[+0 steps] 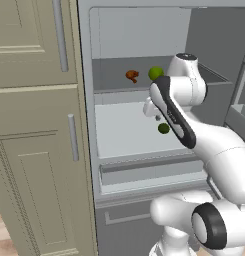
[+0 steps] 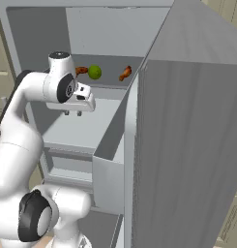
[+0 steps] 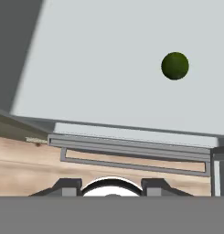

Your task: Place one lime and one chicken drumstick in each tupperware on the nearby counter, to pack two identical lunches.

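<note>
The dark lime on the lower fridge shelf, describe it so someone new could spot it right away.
Look inside the open fridge. On its wide pale lower shelf lies a small dark green lime, alone. The other lime, brighter and larger-looking, sits on the darker shelf above, beside the drumsticks.

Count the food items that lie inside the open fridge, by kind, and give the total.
Limes: 2, one bright green and one darker
Chicken drumsticks: 2, one right of the bright lime, one left of it
Total: 4
</note>
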Controlling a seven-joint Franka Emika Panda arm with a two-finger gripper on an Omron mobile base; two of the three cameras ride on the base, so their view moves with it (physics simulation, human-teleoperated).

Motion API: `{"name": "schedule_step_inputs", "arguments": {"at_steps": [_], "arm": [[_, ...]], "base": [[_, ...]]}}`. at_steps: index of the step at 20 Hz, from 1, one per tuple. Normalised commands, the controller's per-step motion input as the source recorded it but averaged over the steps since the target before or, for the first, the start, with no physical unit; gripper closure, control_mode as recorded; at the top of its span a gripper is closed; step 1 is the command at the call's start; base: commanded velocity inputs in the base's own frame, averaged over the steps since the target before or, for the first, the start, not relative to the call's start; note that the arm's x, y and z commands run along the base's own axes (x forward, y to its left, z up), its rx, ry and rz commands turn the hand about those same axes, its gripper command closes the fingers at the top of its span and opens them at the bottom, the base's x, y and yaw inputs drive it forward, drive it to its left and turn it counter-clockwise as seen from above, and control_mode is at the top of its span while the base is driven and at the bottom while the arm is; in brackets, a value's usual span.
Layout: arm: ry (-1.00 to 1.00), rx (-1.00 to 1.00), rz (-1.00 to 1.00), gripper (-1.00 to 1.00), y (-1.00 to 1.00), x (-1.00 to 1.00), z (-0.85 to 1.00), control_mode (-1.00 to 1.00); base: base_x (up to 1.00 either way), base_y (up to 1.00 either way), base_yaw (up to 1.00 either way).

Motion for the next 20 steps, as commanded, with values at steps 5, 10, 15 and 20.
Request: {"name": "schedule_step_inputs", "arguments": {"at_steps": [5,10,15,20], "arm": [[0.00,0.00,-0.02,-1.00,-0.02,0.00,-0.01,-1.00],[-0.17,0.01,0.00,-1.00,-0.22,-0.23,0.12,-1.00],[-0.33,0.00,0.00,-1.00,-0.03,-0.18,0.43,-1.00],[-0.23,-0.01,0.00,-1.00,0.00,0.00,0.42,-1.00]], "base": [[0.00,0.00,0.00],[0.00,0.00,0.00],[0.00,0.00,0.00],[0.00,0.00,0.00]]}}
